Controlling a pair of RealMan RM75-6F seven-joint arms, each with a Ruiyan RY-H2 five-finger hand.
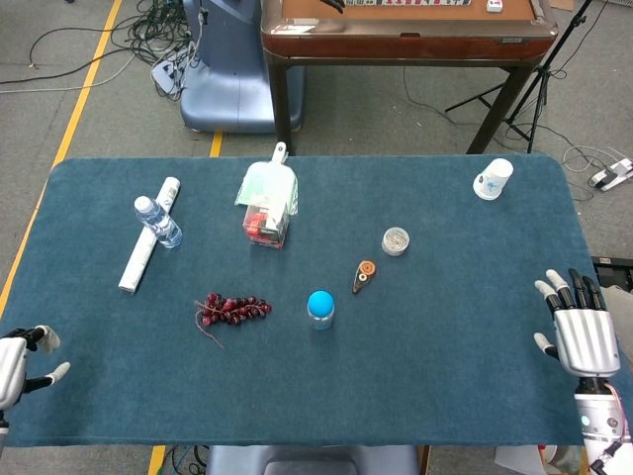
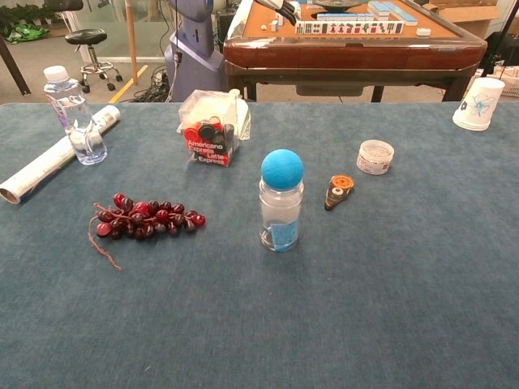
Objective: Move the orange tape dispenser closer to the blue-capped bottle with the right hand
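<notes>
The orange tape dispenser (image 1: 364, 274) (image 2: 338, 191) lies flat on the blue table, a short way right of the blue-capped bottle (image 1: 319, 308) (image 2: 281, 203), which stands upright near the middle. My right hand (image 1: 580, 333) hovers at the table's right edge, far from both, its fingers spread and holding nothing. My left hand (image 1: 18, 358) shows only partly at the table's left front corner, with nothing in it and its fingers apart. Neither hand appears in the chest view.
A small round clear tub (image 1: 396, 240) sits just behind the dispenser. A paper cup (image 1: 493, 179) stands at the back right. Red grapes (image 1: 231, 309), a clear box of capsules (image 1: 267, 205), a water bottle (image 1: 158, 221) and a paper roll (image 1: 148, 235) lie to the left.
</notes>
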